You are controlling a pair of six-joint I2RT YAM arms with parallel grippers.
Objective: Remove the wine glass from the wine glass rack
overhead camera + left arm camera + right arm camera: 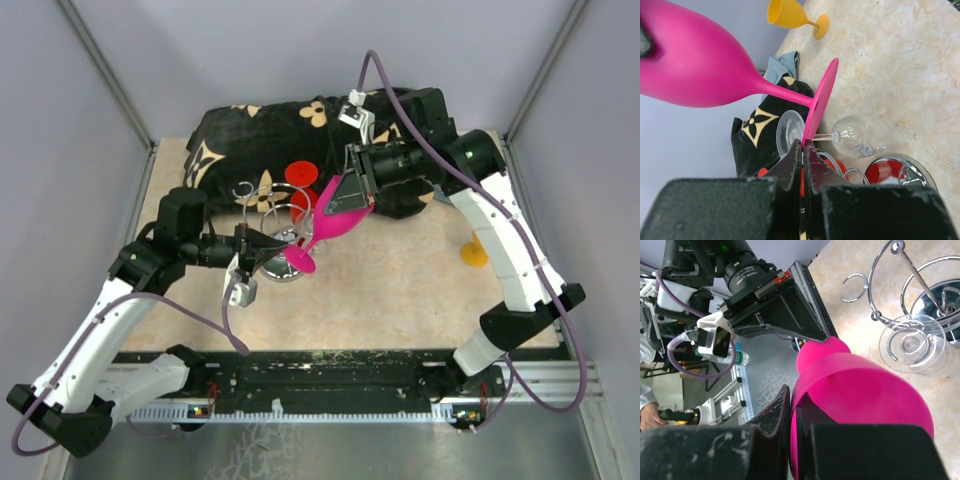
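A pink wine glass [335,222] hangs tilted in the air between both grippers, just right of the chrome wine glass rack [262,205]. My left gripper [292,245] is shut on the edge of its round foot [822,95]. My right gripper [347,203] is shut on the bowl's rim [805,390], one finger inside and one outside. A clear wine glass [912,342] hangs on a looped arm of the rack [890,280]; it also shows in the left wrist view [860,135]. The rack's mirrored base [900,167] sits on the table.
A black cloth with a yellow flower print [250,135] lies along the back. A red glass [300,180] is at the rack's far side. A yellow glass [472,250] stands at the right, near the right arm. The enclosure walls close in on both sides.
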